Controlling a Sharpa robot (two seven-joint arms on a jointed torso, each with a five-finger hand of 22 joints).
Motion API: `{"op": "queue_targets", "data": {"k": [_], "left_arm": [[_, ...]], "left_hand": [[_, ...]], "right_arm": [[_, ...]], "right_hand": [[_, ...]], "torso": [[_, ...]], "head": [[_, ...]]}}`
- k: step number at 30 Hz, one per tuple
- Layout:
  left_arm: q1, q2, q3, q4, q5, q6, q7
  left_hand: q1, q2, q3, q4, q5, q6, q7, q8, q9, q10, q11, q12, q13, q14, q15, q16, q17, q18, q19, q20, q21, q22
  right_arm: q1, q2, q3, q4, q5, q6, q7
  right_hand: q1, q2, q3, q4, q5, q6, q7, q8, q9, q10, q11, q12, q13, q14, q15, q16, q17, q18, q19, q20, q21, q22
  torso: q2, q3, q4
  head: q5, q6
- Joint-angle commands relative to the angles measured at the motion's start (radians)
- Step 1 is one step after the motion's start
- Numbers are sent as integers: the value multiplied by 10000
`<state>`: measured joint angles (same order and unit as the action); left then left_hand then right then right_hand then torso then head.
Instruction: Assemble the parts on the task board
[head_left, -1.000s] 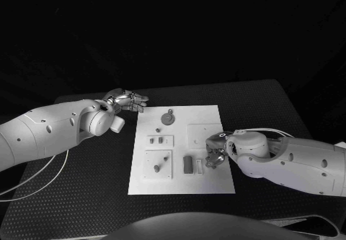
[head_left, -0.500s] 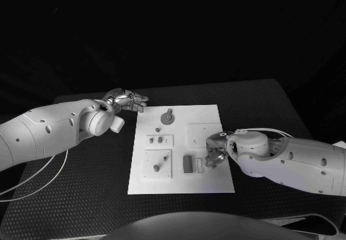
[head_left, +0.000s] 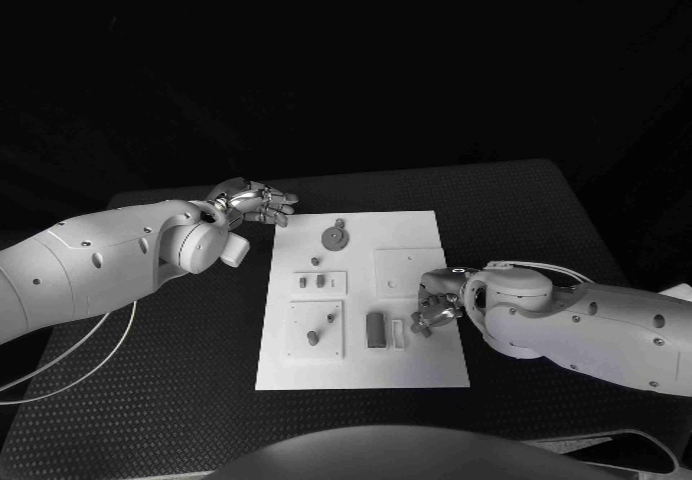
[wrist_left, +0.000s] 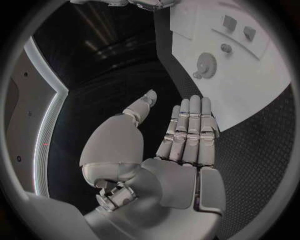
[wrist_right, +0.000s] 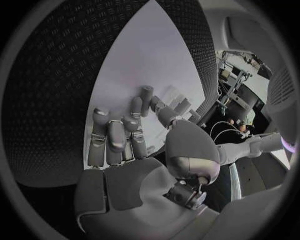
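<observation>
The white task board (head_left: 411, 228) lies mid-table. On it I see a round grey disc (head_left: 335, 237), two small pieces (head_left: 312, 282) in a square plate, and a dark block (head_left: 376, 329) beside a pale one (head_left: 398, 331). My right hand (head_left: 431, 309) hovers at the board's right edge, next to the pale block, fingers bent down toward the board (wrist_right: 150, 55). A small grey piece shows in the right hand (wrist_right: 125, 135). My left hand (head_left: 254, 203) is off the board's far left corner. The left hand (wrist_left: 181, 140) has straight fingers and holds nothing; the disc (wrist_left: 205, 64) lies to the right of it.
A square plate (head_left: 316, 330) with two small pegs sits at the board's near left. A raised pale square (head_left: 401, 268) lies just beyond my right hand. Black ribbed table (head_left: 173, 400) surrounds the board. A white cable (head_left: 101, 350) hangs under my left arm.
My right wrist has shifted slightly right and toward me, and the hand sits a little lower along the board's right edge. The left arm has not moved.
</observation>
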<state>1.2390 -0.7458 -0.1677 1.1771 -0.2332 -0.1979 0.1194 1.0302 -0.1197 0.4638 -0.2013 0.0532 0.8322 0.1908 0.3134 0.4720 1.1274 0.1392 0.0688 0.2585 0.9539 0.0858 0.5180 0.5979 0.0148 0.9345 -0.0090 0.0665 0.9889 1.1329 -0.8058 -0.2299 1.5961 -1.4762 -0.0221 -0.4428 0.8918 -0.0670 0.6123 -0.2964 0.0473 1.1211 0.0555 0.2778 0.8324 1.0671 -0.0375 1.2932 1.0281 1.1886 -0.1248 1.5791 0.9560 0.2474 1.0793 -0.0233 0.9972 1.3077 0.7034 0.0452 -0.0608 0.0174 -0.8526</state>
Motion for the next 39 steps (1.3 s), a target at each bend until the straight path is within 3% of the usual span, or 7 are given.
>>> {"op": "queue_targets", "data": {"k": [1, 5, 17, 29, 39], "left_arm": [[13, 4, 5, 31, -59, 49, 54], [13, 11, 4, 31, -63, 39, 54], [14, 11, 3, 43, -66, 25, 44], [14, 24, 3, 50, -74, 33, 35], [14, 36, 3, 36, -76, 35, 24]], "left_hand": [[-72, -28, -37, 1, -33, -78, -22, 64, -14, -53, 0, 25, -12, -15, 66, -65, 18, 85, -75, 20, 25, -11], [-71, -31, -38, -1, -33, -78, -23, 64, -14, -52, 0, 25, -12, -14, 66, -67, 21, 85, -76, 20, 25, -10], [-67, -37, -40, -4, -33, -76, -23, 67, -15, -50, -1, 26, -12, -11, 66, -72, 30, 86, -76, 21, 27, -10], [-64, -42, -41, -6, -33, -75, -24, 71, -16, -48, -2, 28, -11, -9, 66, -79, 40, 87, -75, 21, 29, -10], [-65, -42, -43, -5, -33, -75, -24, 73, -16, -46, -2, 29, -11, -9, 66, -85, 48, 87, -76, 22, 30, -9]], "right_arm": [[-50, -181, -173, -100, 1727, -464, -650], [117, -264, -174, 23, 1989, -625, -652], [196, -482, -175, 720, 3319, -969, -656], [191, -305, -181, 888, 4396, -1766, -631], [166, -60, -181, 736, 4643, -1849, -623]], "right_hand": [[640, 563, -60, 14, 33, -74, 123, -119, -1685, 75, -13, 39, -17, 33, -14, 44, -66, 144, 61, 2, 62, 166], [630, 563, -71, 15, 33, -65, 120, -118, -1689, 83, -15, 32, -21, 53, -19, 38, -49, 144, 68, 1, 62, 162], [620, 563, -98, 17, 34, -21, 103, -108, -1701, 132, -34, 20, -32, 115, -42, 26, -31, 144, 112, -13, 68, 146], [585, 572, -118, 18, 33, -15, 102, -114, -1714, 147, -36, 9, -37, 151, -54, 15, -9, 144, 128, -18, 62, 134], [568, 602, -121, 17, 34, -13, 100, -121, -1724, 155, -39, 2, -38, 160, -64, 9, -19, 144, 138, -25, 55, 125]], "torso": [[-2, 5, -3], [-2, -4, -5], [-2, -4, -2], [3, -5, 1], [4, 0, 8]], "head": [[3, 25], [-14, 42], [-14, 50], [-25, 48], [-29, 40]]}}
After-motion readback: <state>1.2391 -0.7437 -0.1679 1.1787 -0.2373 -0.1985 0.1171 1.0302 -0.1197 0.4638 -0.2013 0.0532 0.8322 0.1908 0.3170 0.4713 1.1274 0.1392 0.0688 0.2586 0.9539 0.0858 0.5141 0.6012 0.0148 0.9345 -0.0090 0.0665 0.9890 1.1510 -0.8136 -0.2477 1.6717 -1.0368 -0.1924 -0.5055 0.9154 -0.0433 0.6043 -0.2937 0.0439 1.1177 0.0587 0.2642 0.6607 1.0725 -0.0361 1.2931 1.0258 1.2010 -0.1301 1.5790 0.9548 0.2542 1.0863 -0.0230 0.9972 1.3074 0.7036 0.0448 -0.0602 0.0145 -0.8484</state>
